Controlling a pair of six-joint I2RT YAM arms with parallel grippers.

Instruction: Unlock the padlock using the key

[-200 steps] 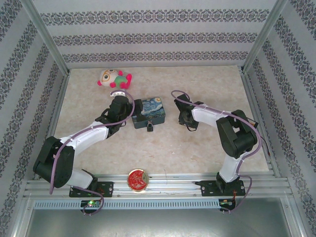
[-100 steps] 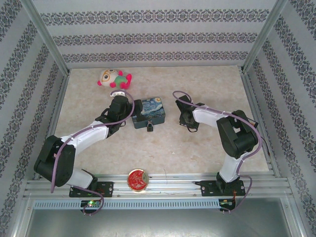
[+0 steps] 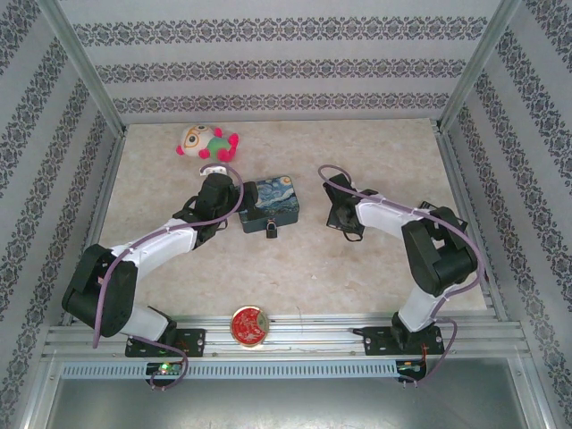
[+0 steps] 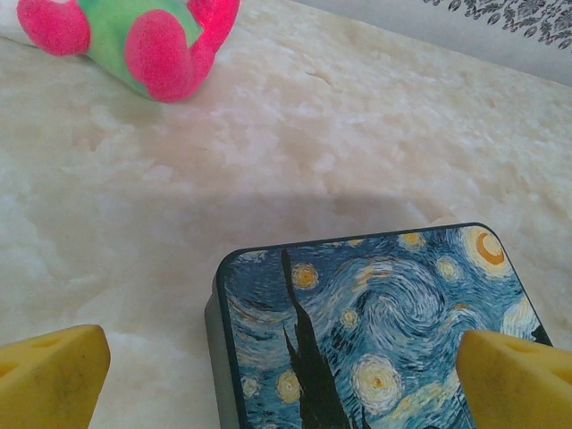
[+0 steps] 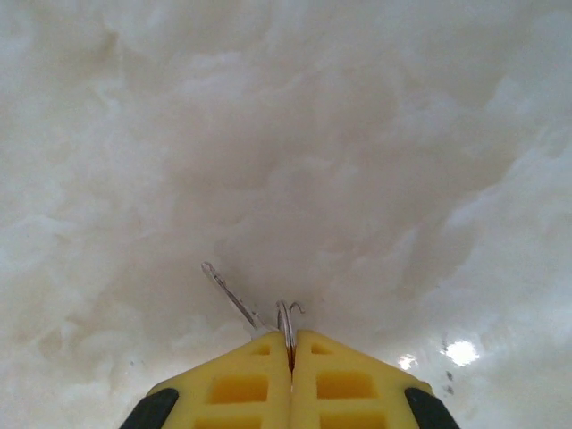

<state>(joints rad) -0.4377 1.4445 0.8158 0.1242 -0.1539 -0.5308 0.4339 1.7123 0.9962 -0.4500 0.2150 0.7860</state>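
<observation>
Starting at the far left of the table (image 3: 295, 277): one plush toy (image 3: 207, 141), pink and green, lying near the back corner, well apart from everything to do with the lock. Seen again at the top left of the left wrist view (image 4: 134, 36).

Next, one left claw (image 3: 231, 198), reaching in from the lower left to the left end of the one blue painted tin (image 3: 277, 201). Spread as wide as can be, with two yellow fingertips (image 4: 49, 375) low at either side of the wrist view and the tin's lid (image 4: 366, 331) between them. Gripping nothing. Leaving a clear gap between the left tip and the tin's side. Overlapping the lid's edge with the right tip, touching or not impossible to tell.

Nearer, on the metal rail (image 3: 322, 335) at the table's near edge: one round red disc (image 3: 249, 324).

Just in front of the tin, against its near wall: one small dark padlock (image 3: 269, 230). Too small to make out more than its dark body and shackle.

Further right, well apart from the padlock: one right claw (image 3: 343, 222), pointing down at the table. Closed tight, with two yellow fingers pressed flat together in the right wrist view (image 5: 290, 344). Pinching at the very tips one thin silvery key (image 5: 234, 299), ring end caught between the pads, blade slanting out to the upper left, low over the pale marbled table (image 5: 268, 134).
</observation>
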